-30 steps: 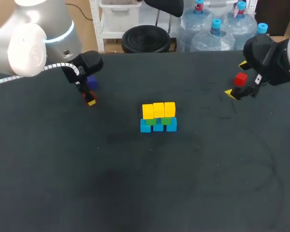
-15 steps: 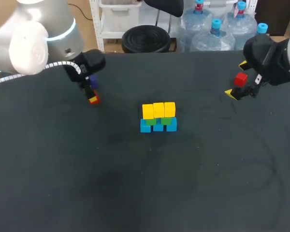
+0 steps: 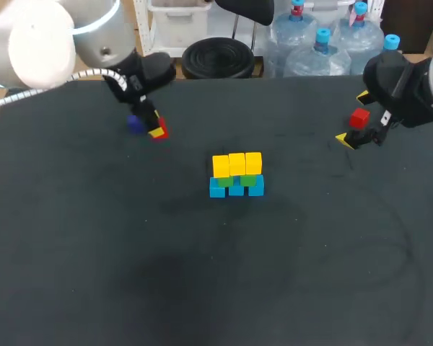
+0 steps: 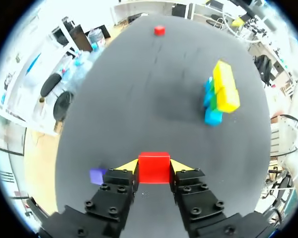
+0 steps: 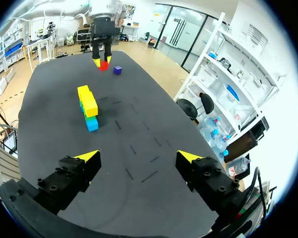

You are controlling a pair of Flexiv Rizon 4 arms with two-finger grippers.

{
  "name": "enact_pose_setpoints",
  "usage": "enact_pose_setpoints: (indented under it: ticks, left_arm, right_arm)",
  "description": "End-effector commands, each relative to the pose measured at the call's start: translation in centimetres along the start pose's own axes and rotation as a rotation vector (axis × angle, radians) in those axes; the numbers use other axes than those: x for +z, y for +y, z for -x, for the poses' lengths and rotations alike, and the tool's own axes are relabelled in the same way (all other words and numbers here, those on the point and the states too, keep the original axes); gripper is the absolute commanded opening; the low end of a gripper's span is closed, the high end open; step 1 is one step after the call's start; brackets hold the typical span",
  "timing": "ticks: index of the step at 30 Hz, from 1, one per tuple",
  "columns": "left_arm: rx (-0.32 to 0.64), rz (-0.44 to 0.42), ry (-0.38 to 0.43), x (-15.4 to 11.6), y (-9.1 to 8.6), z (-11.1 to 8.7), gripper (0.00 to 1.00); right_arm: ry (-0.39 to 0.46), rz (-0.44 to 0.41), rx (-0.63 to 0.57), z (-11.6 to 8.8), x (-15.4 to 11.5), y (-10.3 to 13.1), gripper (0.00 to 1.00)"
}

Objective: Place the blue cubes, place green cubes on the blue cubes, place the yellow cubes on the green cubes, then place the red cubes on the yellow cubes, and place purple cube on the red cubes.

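Your left gripper (image 4: 154, 171) has its fingers closed on a small red cube (image 4: 154, 162), near the small purple cube (image 3: 135, 124). Your right gripper (image 5: 139, 157) is spread wide, holding nothing. The blue, green and yellow cube stack (image 3: 236, 174) sits mid-table.

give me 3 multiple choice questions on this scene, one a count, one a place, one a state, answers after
1. How many yellow cubes top the stack? A two; B three; C four.
2. Where is the purple cube? A on the stack; B on the table near the left gripper; C off the table.
3. What is the left gripper's state? A open and empty; B shut on a blue cube; C shut on a red cube.
Answers: 1 B, three sit side by side; 2 B, it lies on bare table beside the fingers; 3 C, both fingers press the cube's sides.
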State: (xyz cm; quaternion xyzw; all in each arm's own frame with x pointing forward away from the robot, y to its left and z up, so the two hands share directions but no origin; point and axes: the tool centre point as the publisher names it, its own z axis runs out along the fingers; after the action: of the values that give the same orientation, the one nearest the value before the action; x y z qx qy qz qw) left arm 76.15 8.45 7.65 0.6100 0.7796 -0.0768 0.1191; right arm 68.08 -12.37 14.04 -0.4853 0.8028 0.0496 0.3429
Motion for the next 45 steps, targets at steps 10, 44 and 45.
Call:
enact_pose_setpoints:
  ticks: [10, 44, 45]
  left_arm:
    - [0.059, 0.023, -0.006, -3.1, -2.7, 3.1, 0.0]
    - [0.216, -0.108, 0.041, -2.7, -10.3, 10.0, 0.0]
    - [0.217, -0.11, 0.044, -2.5, -10.4, 10.0, 0.0]
  right_arm:
    - [-0.001, -0.165, 0.001, -0.1, -0.1, 0.4, 1.0]
    - [-0.001, -0.165, 0.001, -0.1, -0.1, 0.4, 1.0]
    - [-0.001, -0.165, 0.001, -0.1, -0.1, 0.4, 1.0]
